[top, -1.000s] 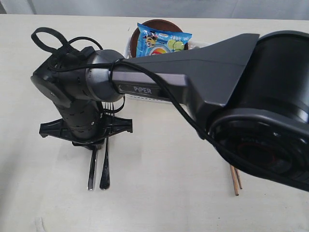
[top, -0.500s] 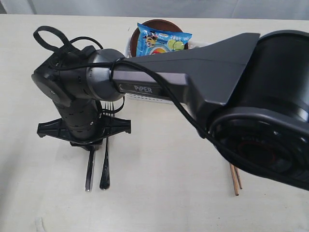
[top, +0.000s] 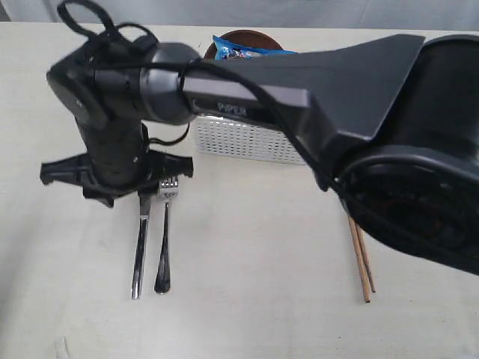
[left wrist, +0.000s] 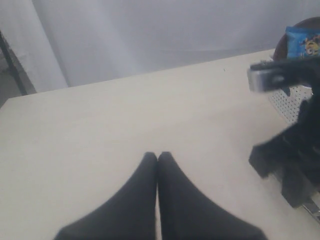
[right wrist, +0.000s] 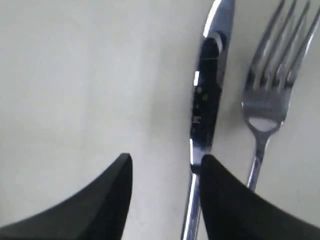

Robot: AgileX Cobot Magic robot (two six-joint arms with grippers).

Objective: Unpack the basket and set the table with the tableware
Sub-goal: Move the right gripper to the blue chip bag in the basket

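The steel knife [top: 139,250] and fork [top: 163,243] lie side by side on the pale table [top: 247,299], left of the white basket [top: 243,142]. My right arm [top: 120,149] reaches across and hangs just above their upper ends. In the right wrist view the right gripper [right wrist: 167,162] is open over the bare table, with the knife [right wrist: 207,100] lying free beside one finger and the fork [right wrist: 267,105] past it. A reddish-brown plate [top: 243,36] sits in the basket. Brown chopsticks [top: 359,258] lie at the right. My left gripper [left wrist: 157,156] is shut and holds nothing.
A blue chip bag [top: 251,49] lies on the plate in the basket. The big black base of the right arm [top: 419,187] fills the right side of the exterior view. From the left wrist view the right gripper's black body [left wrist: 295,160] shows next to the basket [left wrist: 292,102].
The right gripper's jaws have opened and let go of the knife, which now lies beside the fork. The right arm has risen and drawn back, uncovering the basket's front.
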